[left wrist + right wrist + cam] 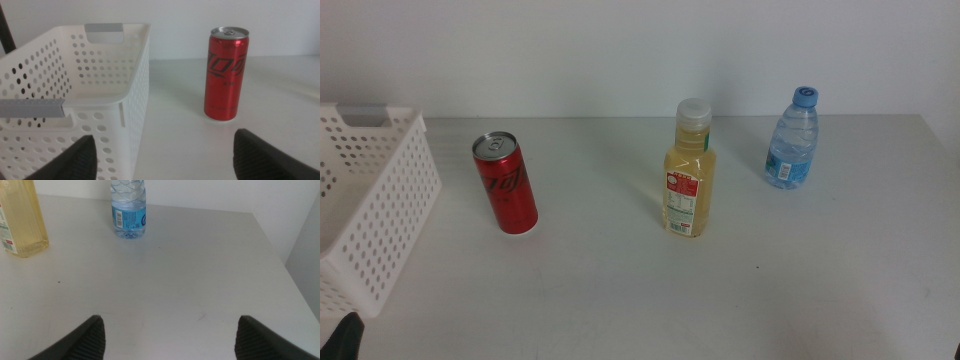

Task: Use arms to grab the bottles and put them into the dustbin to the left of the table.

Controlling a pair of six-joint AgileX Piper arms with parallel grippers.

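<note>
Red can (pixel 505 185) upright on table (pixel 620 290), 9 o'clock of centre. Yellow juice bottle (pixel 687 170) upright at centre; water bottle (pixel 792 140) at 2 o'clock. White dustbin (pixel 365 200) at far 9 o'clock, just beside can. Left fingers (pixel 75 162) apart, facing dustbin and can; right fingers (pixel 82 340) apart, above bare table.

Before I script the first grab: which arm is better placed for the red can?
Left. Its open left gripper faces the red can beside the dustbin; the right wrist view shows only the other bottles.

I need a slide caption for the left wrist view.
Open left gripper faces upright red can beside white dustbin.
</note>
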